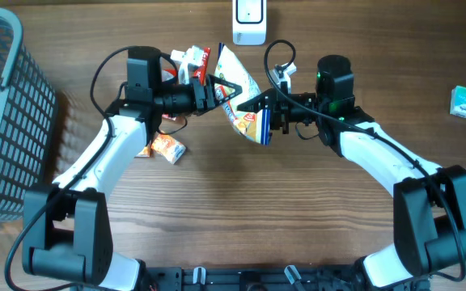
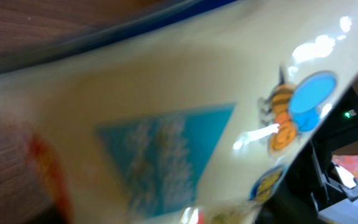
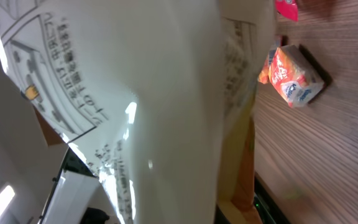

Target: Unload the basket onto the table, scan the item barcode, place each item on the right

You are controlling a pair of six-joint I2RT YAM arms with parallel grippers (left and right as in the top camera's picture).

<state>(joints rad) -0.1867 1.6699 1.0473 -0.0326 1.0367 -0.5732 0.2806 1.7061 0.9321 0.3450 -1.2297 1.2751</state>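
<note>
The item, a cream snack bag (image 1: 245, 101) with blue and orange print, hangs in the air between both arms at the table's middle back. My right gripper (image 1: 263, 111) is shut on the bag's lower right edge. My left gripper (image 1: 223, 89) sits at the bag's upper left with its fingers on either side of it; they do not pinch it yet. The bag's printed front (image 2: 166, 124) fills the left wrist view, blurred. Its white back with small text (image 3: 154, 93) fills the right wrist view. A white scanner (image 1: 249, 20) stands at the back edge, just behind the bag.
A grey mesh basket (image 1: 6, 113) stands at the left edge. An orange packet (image 1: 168, 148) (image 3: 294, 78) lies under the left arm, and red and white packets (image 1: 191, 61) sit behind the left gripper. A small green box (image 1: 463, 102) lies far right.
</note>
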